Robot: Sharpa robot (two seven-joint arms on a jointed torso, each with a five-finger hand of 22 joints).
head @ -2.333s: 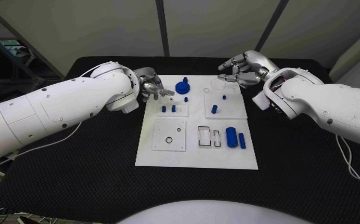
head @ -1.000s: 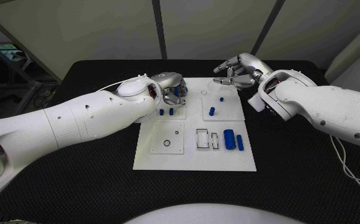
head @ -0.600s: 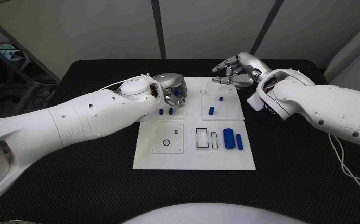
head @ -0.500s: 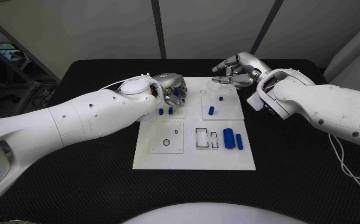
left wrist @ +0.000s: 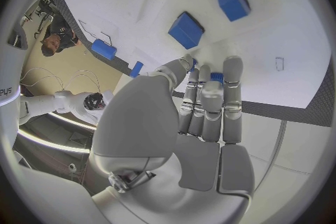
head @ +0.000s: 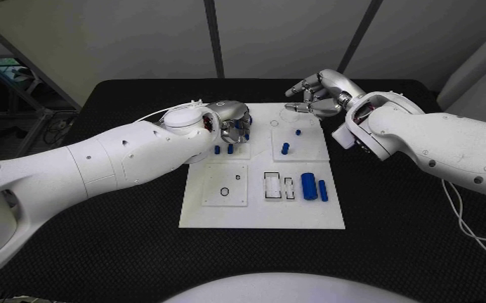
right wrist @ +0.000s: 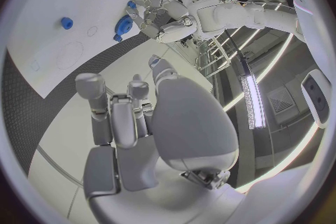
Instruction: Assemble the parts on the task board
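The black fabric-covered table (head: pixel 101 247) fills the lower half of the head view, and the white rectangular task board (head: pixel 263 215) lies at its centre, running up to the middle of the frame.

The robot's left arm reaches in from the left edge, and its silver left hand (head: pixel 232 121) sits over the upper-left corner of the board. Compared with two seconds back, this hand has travelled rightward from the board's edge onto the spot where the large blue gear-shaped part (right wrist: pixel 124 25) stands. In the head view the fingers hide that part; the right wrist view shows it just beside the left hand's fingers, apparently touching them. The left wrist view shows fingers curled together with a sliver of blue at their tips, but I cannot tell whether they are clamped on the gear or only resting against it. The likely step is grasping this piece.

The silver right hand (head: pixel 317 98) hovers in the upper middle of the frame, beyond the board's far-right corner, barely shifted; its fingers are loosely apart and hold nothing.

Smaller pieces have not moved: the blue cylinder (head: pixel 307 184) at the board's lower right, then the short blue pegs (head: pixel 222 150) just below the left hand.
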